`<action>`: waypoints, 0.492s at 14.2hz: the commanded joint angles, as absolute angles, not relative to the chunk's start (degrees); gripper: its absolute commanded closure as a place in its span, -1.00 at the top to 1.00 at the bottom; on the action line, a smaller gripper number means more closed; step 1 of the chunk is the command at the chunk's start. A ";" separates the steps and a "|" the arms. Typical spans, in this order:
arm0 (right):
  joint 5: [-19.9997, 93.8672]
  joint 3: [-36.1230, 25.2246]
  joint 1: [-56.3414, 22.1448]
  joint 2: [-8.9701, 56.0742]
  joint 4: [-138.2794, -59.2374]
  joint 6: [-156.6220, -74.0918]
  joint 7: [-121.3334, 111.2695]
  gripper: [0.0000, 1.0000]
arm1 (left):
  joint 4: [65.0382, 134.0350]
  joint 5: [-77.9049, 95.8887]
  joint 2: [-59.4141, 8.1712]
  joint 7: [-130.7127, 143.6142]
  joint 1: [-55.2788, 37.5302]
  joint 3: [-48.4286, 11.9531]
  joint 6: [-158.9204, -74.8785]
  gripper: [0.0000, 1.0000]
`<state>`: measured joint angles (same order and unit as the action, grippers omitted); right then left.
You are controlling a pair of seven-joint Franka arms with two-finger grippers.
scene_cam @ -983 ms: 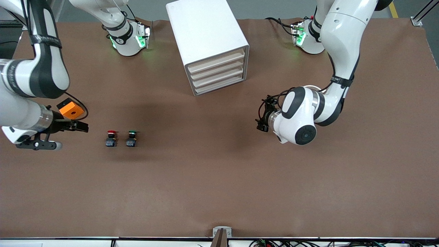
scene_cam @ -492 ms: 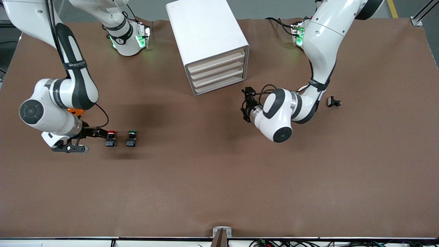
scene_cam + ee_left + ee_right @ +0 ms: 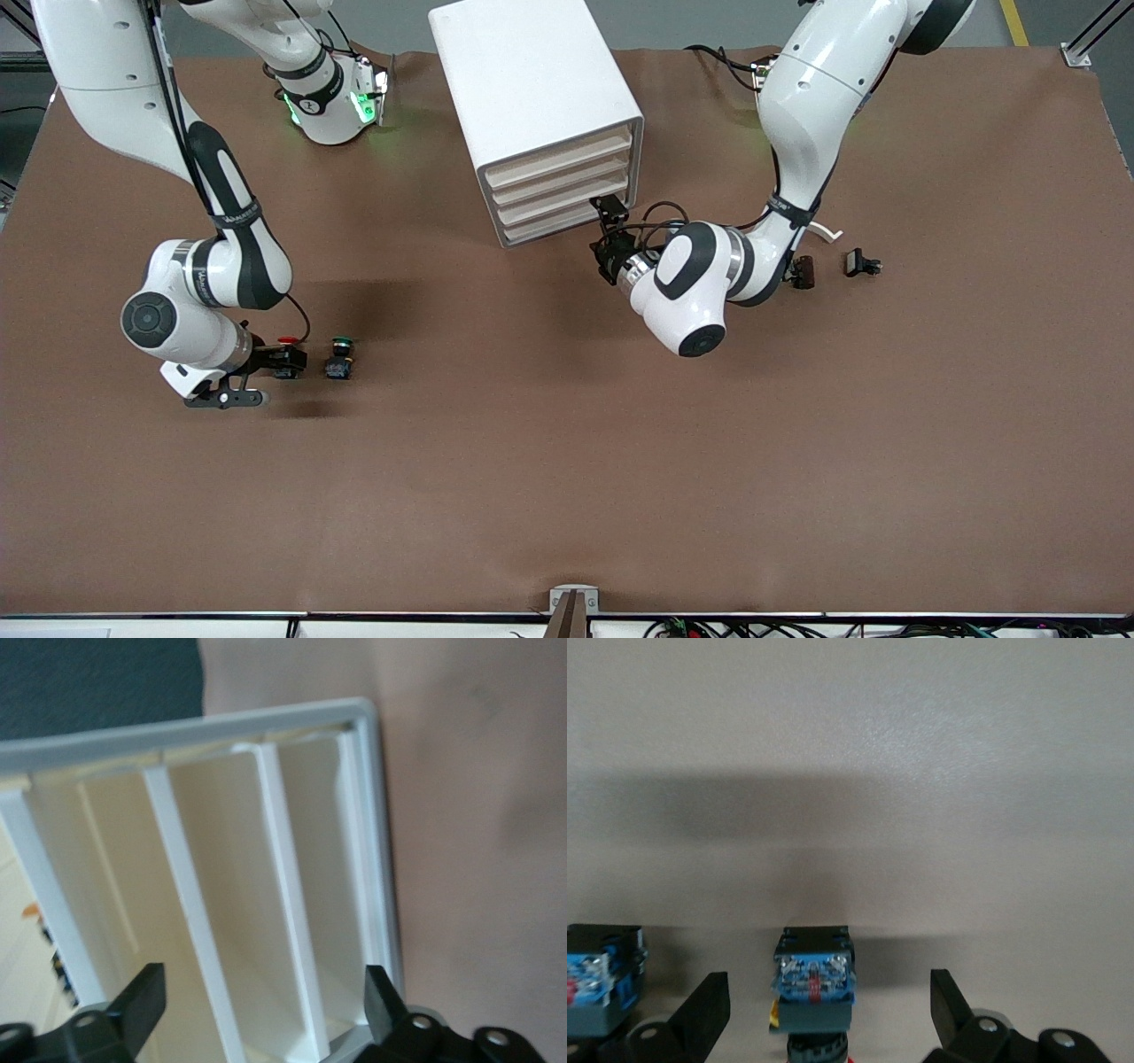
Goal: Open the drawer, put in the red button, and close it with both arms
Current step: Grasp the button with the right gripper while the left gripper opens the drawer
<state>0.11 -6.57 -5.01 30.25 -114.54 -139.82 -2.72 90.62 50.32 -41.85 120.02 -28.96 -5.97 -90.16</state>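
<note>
— Where was the tiny push-button with the round red cap when you looked?

— On the brown table covering, toward the right arm's end, with the alike green-capped button just beside it, on the side toward the drawers. The right arm's black two-finger gripper was down at it with its fingers spread wide, one on each side of the blue-and-black body, not touching it as far as I could make out.

— And the left one?

— The left arm's black gripper was at the front of the white plastic cabinet of four stacked drawers, by the corner of the lower drawers. Its fingers stood well apart, holding nothing. All four drawers sat flush.

— Anything else?

— From the left gripper, at about three o'clock, two small dark parts lay near each other toward the left arm's end.
</note>
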 commanded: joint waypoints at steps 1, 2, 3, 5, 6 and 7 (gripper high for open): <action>-0.18 -6.24 -5.10 31.29 -114.08 -140.19 -3.34 1.00 | 89.56 55.44 -43.76 123.64 -29.88 -5.71 -88.16 0.63; -0.18 -6.15 -5.18 31.38 -114.08 -140.27 -3.34 1.00 | 89.56 56.50 -44.12 125.58 -29.88 -5.80 -87.98 0.58; -0.18 -6.15 -5.19 31.38 -114.08 -140.27 -3.34 1.00 | 89.56 57.99 -44.56 127.25 -29.97 -5.80 -87.80 0.48; -0.18 -6.15 -5.27 31.81 -114.08 -140.10 -3.34 0.46 | 89.56 59.24 -44.65 129.02 -31.19 -5.80 -86.40 0.43; -0.09 -5.80 -5.19 31.82 -114.08 -140.10 -3.25 0.22 | 89.65 59.24 -44.74 129.37 -31.72 -5.71 -86.22 0.43; -0.09 -5.71 -5.19 31.82 -114.08 -140.10 -3.25 -0.01 | 89.65 59.06 -44.91 129.72 -32.34 -5.71 -85.35 0.39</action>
